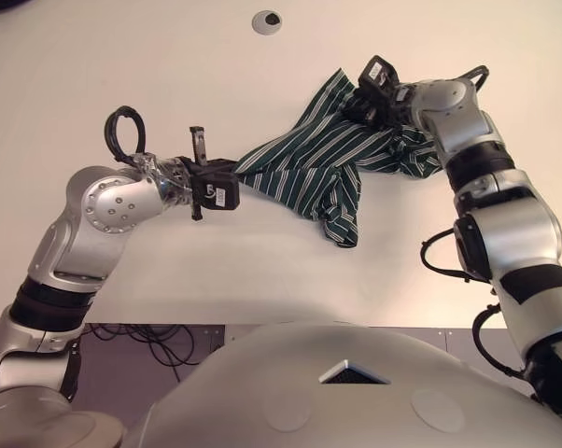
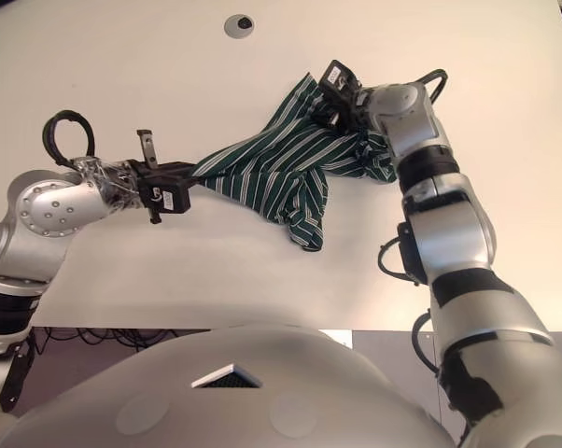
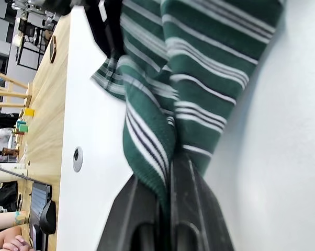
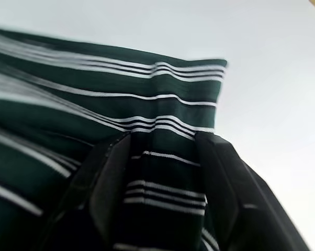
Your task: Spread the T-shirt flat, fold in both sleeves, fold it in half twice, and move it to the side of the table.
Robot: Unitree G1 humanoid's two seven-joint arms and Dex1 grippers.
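T-shirt: crumpled dark green, white-striped fabric T-shirt point(image 1: 309, 163) lies mid-table, stretched between both grippers.
Left gripper point(image 3: 165, 183): clenched on the shirt's left edge.
Right gripper point(image 4: 162, 151): pinching a far fold.
Table: white top point(image 1: 169, 75), with open room around the shirt; a round grey port point(image 1: 267, 21) sits well apart.
Hidden: sleeves lost among the folds.

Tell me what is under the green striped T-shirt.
The white tabletop shows around the green-and-white striped T-shirt, which stretches between the left gripper and right gripper, each shut on its cloth. The table patch beneath the bunched folds is covered.
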